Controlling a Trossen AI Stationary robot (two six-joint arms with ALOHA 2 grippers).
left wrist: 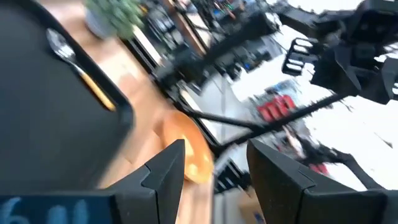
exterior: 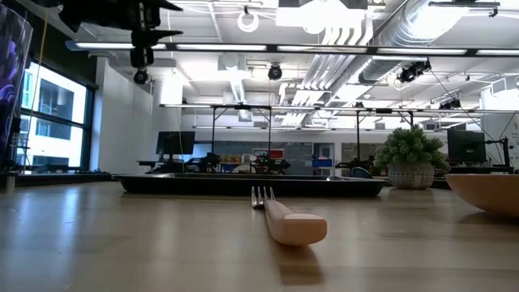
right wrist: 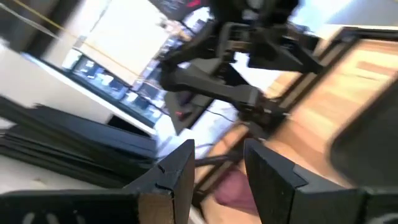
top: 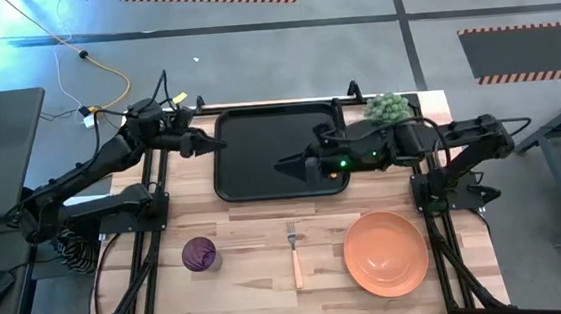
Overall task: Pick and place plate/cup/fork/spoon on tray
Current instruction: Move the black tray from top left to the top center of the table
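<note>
Hovering right gripper over tray, spoon inside, no legible writing

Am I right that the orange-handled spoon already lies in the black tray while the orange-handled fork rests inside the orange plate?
Not quite. The fork with silver tines and orange handle lies on the bare wooden table, beside the round orange plate, as the high view shows. The spoon does lie in the black rectangular tray.
</note>
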